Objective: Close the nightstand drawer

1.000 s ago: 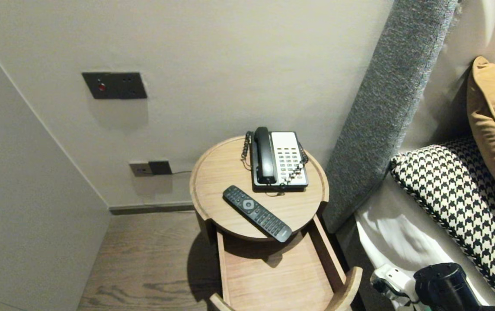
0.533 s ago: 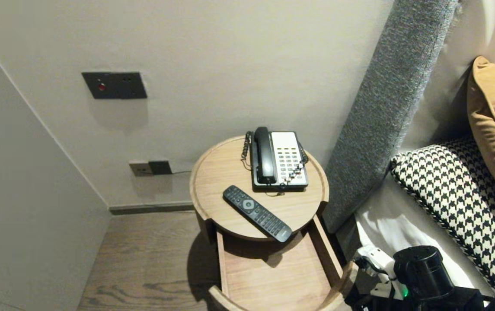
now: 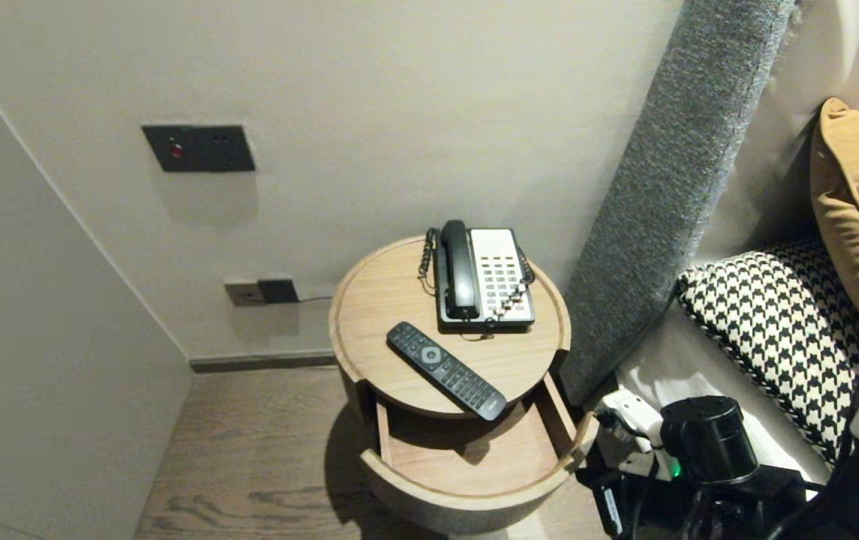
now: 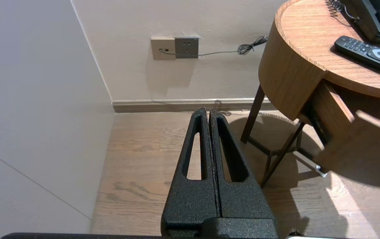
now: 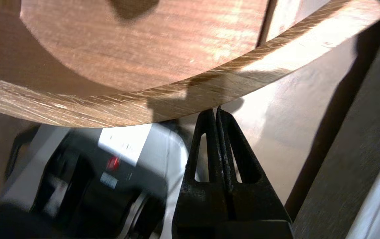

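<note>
Holding right hand (image 5: 217, 109), fingers pressed together, at drawer (image 5: 110, 109) curved front. Likely stiff, easy-sliding wood; best pushed mid-front. Parking left hand (image 4: 208, 110), fingers together, well apart from drawer.

remote (image 4: 369, 55) cut off, drawer (image 3: 467, 491) half hidden

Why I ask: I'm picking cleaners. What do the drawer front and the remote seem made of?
Drawer front: apparently wood or wood veneer with a matt finish, since grain lines run along its curve. Remote: probably black plastic with a matt body. It has rows of small buttons that may be rubber.
</note>
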Controlling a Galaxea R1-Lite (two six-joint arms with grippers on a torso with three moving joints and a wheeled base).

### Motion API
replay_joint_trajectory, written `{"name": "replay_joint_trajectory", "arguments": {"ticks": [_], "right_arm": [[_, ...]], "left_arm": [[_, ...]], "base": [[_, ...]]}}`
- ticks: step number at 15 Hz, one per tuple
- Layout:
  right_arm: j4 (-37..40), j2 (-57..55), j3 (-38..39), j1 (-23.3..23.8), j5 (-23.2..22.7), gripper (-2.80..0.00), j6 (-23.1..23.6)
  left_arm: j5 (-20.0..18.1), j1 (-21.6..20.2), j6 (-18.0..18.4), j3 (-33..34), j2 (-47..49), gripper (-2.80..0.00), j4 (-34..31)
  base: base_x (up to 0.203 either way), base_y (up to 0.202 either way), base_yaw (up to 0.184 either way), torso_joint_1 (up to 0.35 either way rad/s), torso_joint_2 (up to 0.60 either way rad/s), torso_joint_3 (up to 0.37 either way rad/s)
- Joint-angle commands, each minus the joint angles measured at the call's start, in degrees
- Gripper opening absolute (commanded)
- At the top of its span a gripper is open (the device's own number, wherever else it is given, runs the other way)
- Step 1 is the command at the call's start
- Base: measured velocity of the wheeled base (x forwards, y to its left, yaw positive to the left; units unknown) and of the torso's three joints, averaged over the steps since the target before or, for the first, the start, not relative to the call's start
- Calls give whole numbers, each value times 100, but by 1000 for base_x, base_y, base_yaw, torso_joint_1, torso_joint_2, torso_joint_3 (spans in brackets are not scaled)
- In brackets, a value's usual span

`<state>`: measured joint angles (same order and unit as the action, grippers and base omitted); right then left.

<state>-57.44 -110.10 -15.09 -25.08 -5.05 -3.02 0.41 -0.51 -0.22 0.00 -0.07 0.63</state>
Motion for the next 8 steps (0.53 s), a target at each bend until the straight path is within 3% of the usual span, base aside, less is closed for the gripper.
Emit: {"name": "replay_joint_trajectory", "arguments": {"ticks": [1,8], "right_arm": [[-39,-79,-243,-44,80,-280,-4],[-26,-219,-798,-208,323,-280,-141]], "left_arm": [[3,-2,-4,0,-1,-280,-1],[3,-2,-4,0,-1,-280,2]], "base": [[0,0,0,0,0,0],[0,0,0,0,0,0]]}}
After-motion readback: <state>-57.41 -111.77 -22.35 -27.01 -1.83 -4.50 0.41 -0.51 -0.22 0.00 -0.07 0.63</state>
